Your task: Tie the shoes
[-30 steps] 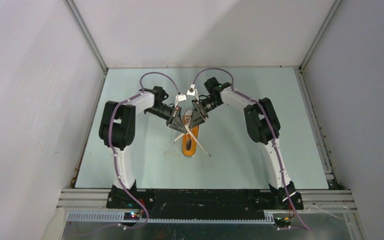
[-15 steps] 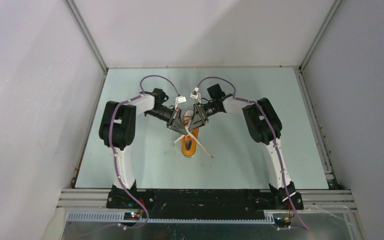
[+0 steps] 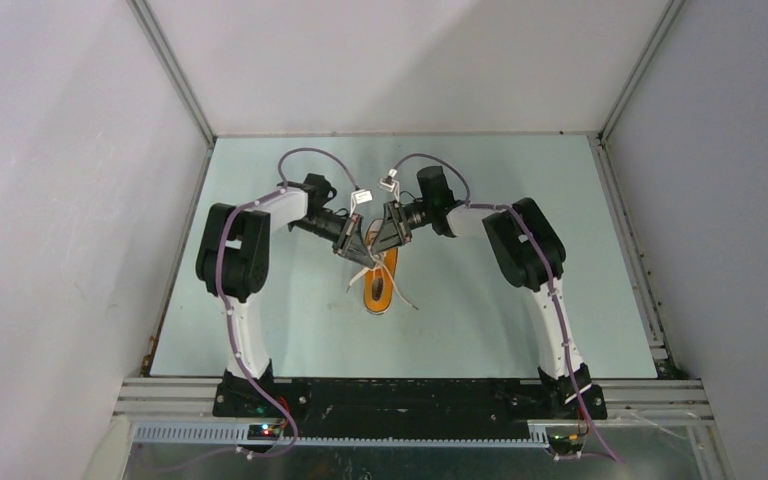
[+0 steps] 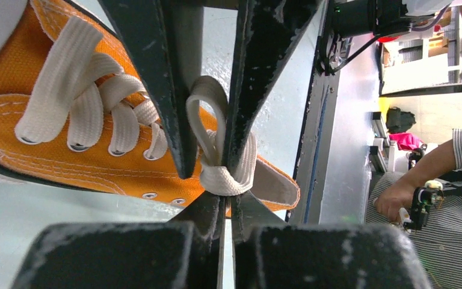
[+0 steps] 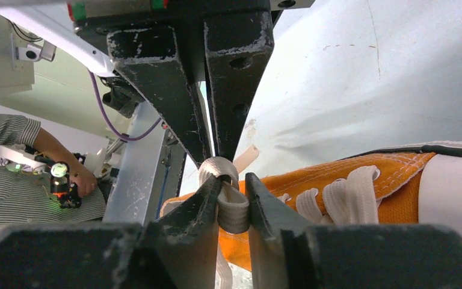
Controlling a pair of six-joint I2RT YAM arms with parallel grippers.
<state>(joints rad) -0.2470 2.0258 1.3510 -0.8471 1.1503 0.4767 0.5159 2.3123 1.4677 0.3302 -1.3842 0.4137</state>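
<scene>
The orange sneaker [image 3: 381, 291] lies mid-table, toe pointing away from the arm bases, with its white lace tails [image 3: 403, 297] trailing across it. Both grippers meet over its laces. My left gripper [image 3: 357, 249] is shut at its tips on the lace [image 4: 219, 178]; in its own view the gripper [image 4: 225, 201] pinches at the knot beside the shoe [image 4: 66, 162]. My right gripper [image 3: 386, 240] is closing on a lace loop [image 5: 233, 211]; in its own view the gripper [image 5: 233, 192] grips just above the shoe [image 5: 397, 165]. That loop also shows in the left wrist view [image 4: 206, 114].
The pale green table [image 3: 520, 300] is boxed in by grey walls at the back and both sides. An aluminium rail [image 3: 410, 388] runs along the near edge. A person in a striped shirt [image 4: 433, 186] sits beyond that edge.
The right arm has shifted slightly, its gripper staying beside the left gripper. The lace tails over the shoe have drawn in and look shorter.
</scene>
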